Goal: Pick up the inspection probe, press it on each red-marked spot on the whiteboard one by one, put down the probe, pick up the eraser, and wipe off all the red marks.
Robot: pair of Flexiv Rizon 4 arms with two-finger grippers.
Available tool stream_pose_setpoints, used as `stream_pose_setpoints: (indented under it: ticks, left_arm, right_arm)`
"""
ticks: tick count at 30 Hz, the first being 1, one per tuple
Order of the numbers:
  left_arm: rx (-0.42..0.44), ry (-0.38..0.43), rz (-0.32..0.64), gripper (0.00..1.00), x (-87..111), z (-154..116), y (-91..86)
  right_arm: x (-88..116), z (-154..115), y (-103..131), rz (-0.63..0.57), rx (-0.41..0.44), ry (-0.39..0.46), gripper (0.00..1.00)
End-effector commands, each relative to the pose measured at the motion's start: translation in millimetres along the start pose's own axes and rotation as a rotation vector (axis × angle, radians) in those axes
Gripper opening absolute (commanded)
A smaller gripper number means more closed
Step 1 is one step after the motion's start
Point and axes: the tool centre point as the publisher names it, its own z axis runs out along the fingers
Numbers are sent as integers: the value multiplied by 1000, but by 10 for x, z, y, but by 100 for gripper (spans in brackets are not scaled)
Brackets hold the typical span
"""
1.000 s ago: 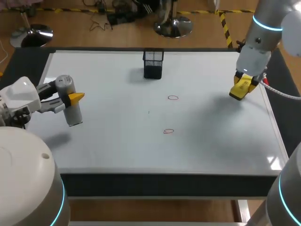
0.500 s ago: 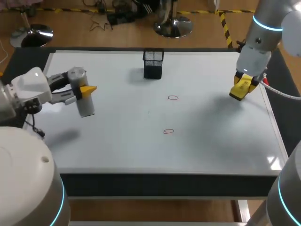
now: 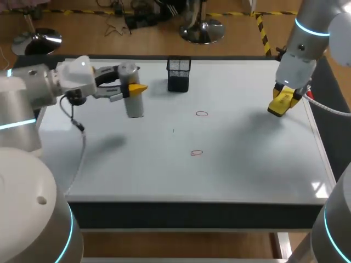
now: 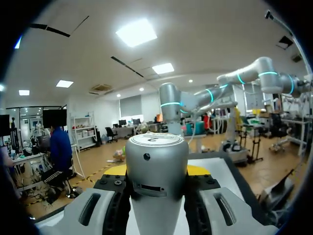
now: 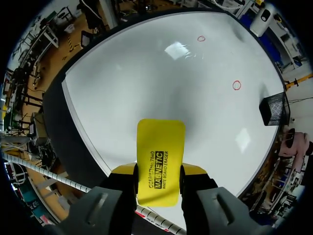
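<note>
A whiteboard [image 3: 230, 175] covers the worktop and bears two red marks, one [image 3: 202, 114] nearer the black mesh holder [image 3: 179, 74] at the far edge, the other [image 3: 196, 153] toward the near edge. The left pincer [image 3: 133, 89] hangs above the board beside the holder, pinching the silver probe [image 3: 134, 107] roughly upright. The right pincer [image 3: 282, 100], at the board's right side, is clamped on the yellow eraser [image 3: 277, 108]

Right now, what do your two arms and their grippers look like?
Both arms are rounded silver-white tubes with glowing cyan rings. The left arm has a thin black cable looping below its wrist; the right arm has a red-and-white cable by its wrist. The left gripper and the right gripper have light grey finger housings with black slots and yellow tips.
</note>
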Motion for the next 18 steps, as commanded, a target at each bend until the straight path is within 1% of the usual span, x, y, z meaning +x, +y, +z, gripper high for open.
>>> stream_pose_setpoints:
  ticks: [1,5,8,15,18]
  left_arm:
    - [2,160,1,0,-107,703,35]
    - [1,212,7,0,-66,983,49]
    - [4,234,4,0,-48,1142,89]
    - [41,259,-9,0,-25,1404,172]
    - [45,272,-9,0,-6,1524,207]
  right_arm:
    - [-1,-4,-5,-1,2,3,0]
    - [-1,-4,-5,-1,2,3,0]
    - [-1,-4,-5,-1,2,3,0]
    - [-1,-4,-5,-1,2,3,0]
    - [-1,-4,-5,-1,2,3,0]
